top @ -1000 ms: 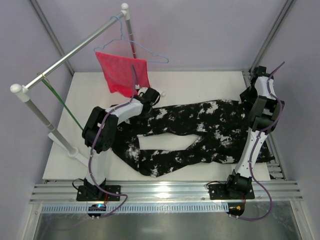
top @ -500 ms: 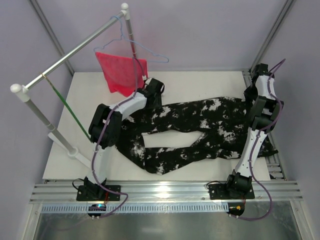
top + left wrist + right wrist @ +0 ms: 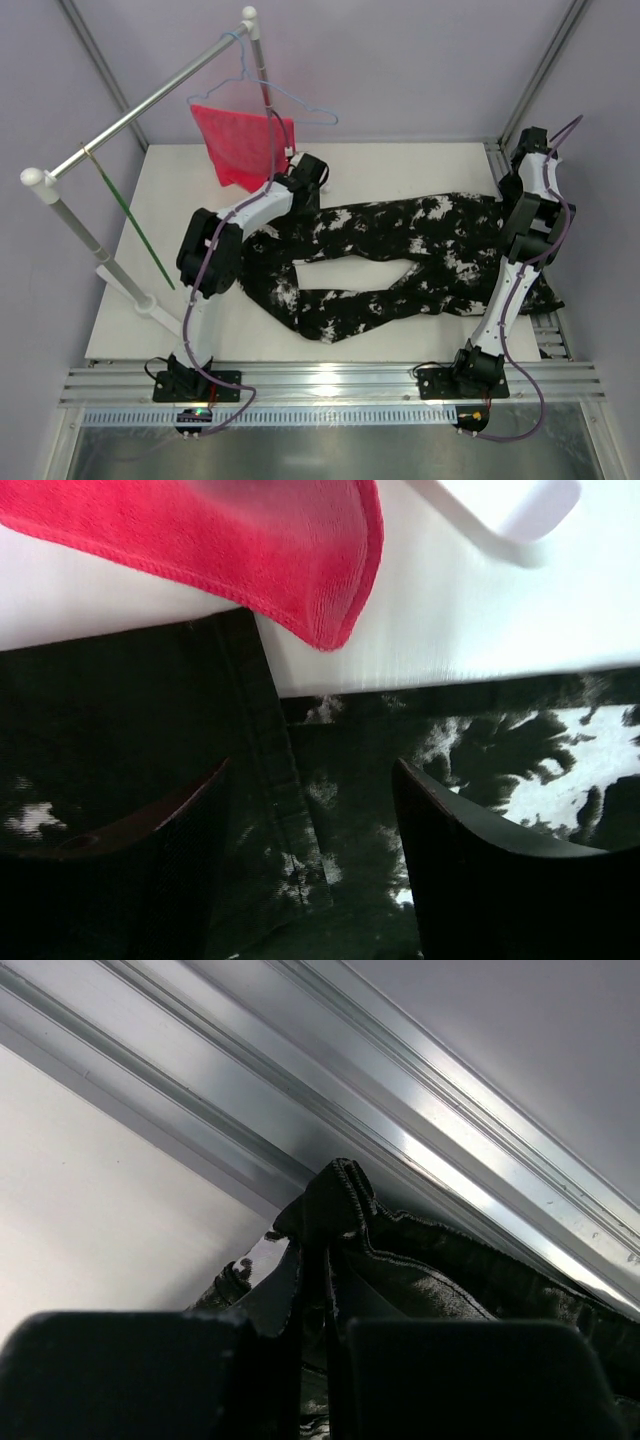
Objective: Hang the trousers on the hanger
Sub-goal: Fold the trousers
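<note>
From above, the trousers [image 3: 400, 260] lie spread across the worktop [image 3: 400, 160], waist to the right and both legs running left. They are black cloth mottled with white splotches, limp and creased. The green hanger [image 3: 135, 228] hangs from the rail [image 3: 140, 110] at the far left, well apart from the trousers. A red cloth [image 3: 245, 145] hangs on a pale blue hanger [image 3: 290, 100] at the far end of that rail. The left end effector [image 3: 308, 172] sits at the far leg, just beside the red cloth. The right end effector [image 3: 512, 195] is at the waist.

In the left wrist view, the left end effector [image 3: 310, 860] is released, its fingers [image 3: 480, 880] spread over a seam of the trousers [image 3: 330, 780]. The red cloth [image 3: 250, 540] hangs just beyond. To do this step well, it should probably close on the trouser seam alone and stay clear of the red hem.

In the right wrist view, the right end effector [image 3: 320, 1360] is clenched on a pinched fold of the trousers [image 3: 335, 1205], lifted near the aluminium frame [image 3: 350, 1090]. The fold looks thin, so a slow, steady pull toward the hanger seems wise, since the heavy cloth could slip out.
</note>
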Action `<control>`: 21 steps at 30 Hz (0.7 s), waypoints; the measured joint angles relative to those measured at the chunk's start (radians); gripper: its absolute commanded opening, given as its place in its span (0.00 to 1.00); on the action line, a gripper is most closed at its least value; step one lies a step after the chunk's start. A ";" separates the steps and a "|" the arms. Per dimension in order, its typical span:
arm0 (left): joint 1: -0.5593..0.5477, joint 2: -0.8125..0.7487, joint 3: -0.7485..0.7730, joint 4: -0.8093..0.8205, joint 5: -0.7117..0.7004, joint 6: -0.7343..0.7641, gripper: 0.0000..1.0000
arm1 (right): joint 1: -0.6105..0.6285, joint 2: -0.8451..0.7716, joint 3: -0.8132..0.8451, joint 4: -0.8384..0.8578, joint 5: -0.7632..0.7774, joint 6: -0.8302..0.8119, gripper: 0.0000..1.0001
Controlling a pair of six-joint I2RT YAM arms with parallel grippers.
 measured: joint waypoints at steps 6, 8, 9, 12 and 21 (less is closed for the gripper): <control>-0.004 0.024 -0.012 -0.002 0.014 -0.003 0.59 | -0.003 -0.019 -0.029 0.022 -0.004 -0.009 0.04; -0.005 0.040 -0.016 -0.003 0.014 -0.006 0.55 | -0.003 -0.026 -0.043 0.034 -0.007 -0.013 0.04; -0.006 0.048 -0.021 -0.005 0.013 -0.008 0.51 | -0.004 -0.028 -0.047 0.037 -0.008 -0.014 0.04; -0.007 0.061 -0.031 -0.014 -0.003 -0.016 0.47 | -0.005 -0.029 -0.048 0.039 -0.014 -0.016 0.04; -0.010 0.062 -0.040 -0.049 -0.093 -0.031 0.00 | -0.008 -0.032 -0.054 0.044 -0.027 -0.018 0.04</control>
